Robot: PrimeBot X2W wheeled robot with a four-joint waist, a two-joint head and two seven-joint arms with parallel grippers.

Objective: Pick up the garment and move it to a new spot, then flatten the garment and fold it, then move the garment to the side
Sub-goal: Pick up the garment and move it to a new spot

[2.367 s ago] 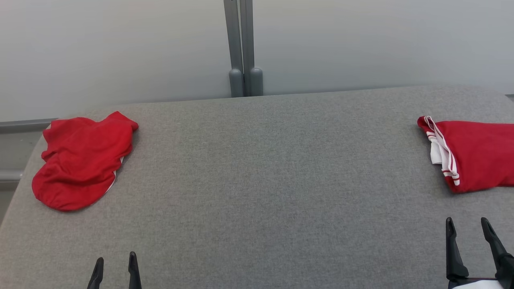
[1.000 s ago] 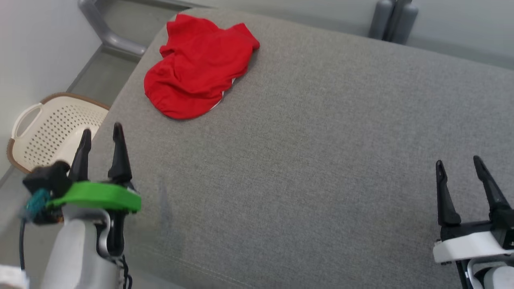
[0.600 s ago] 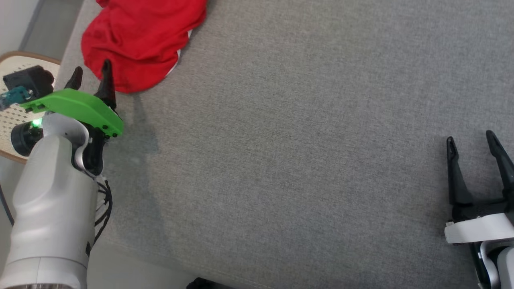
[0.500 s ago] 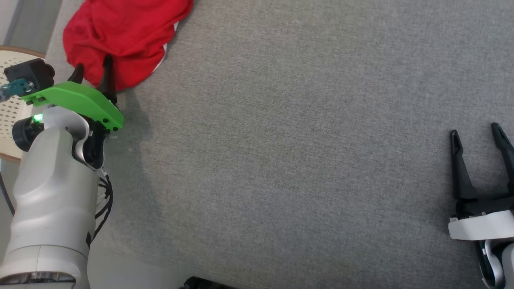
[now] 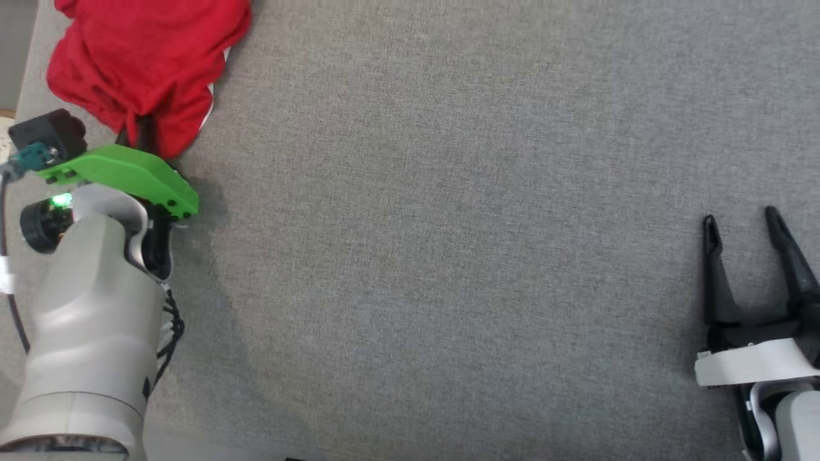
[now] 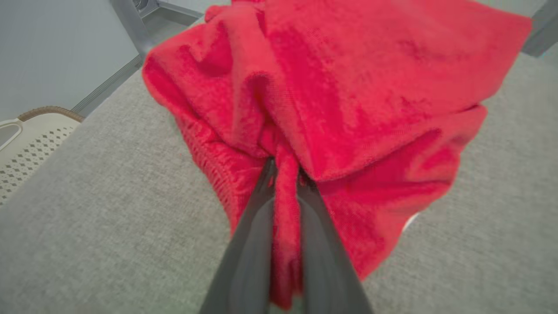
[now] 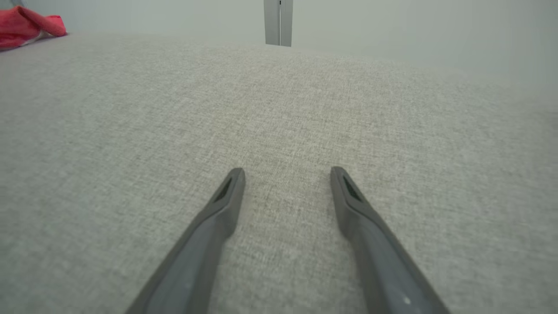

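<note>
My left forearm [image 5: 90, 333] rises along the left edge of the grey padded table [image 5: 448, 256], wrist tipped down. My left gripper [image 5: 139, 131] is clamped on a pinched fold at the near end of the red garment [image 5: 147, 57]. At near right, my right gripper [image 5: 737, 221] hovers over bare table, fingers spread, holding nothing. The garment lies farther off by the left edge, a crumpled heap. Its long axis runs away from me and white shows at its right edge. A perforated cream basket [image 6: 26, 135] stands beyond.
</note>
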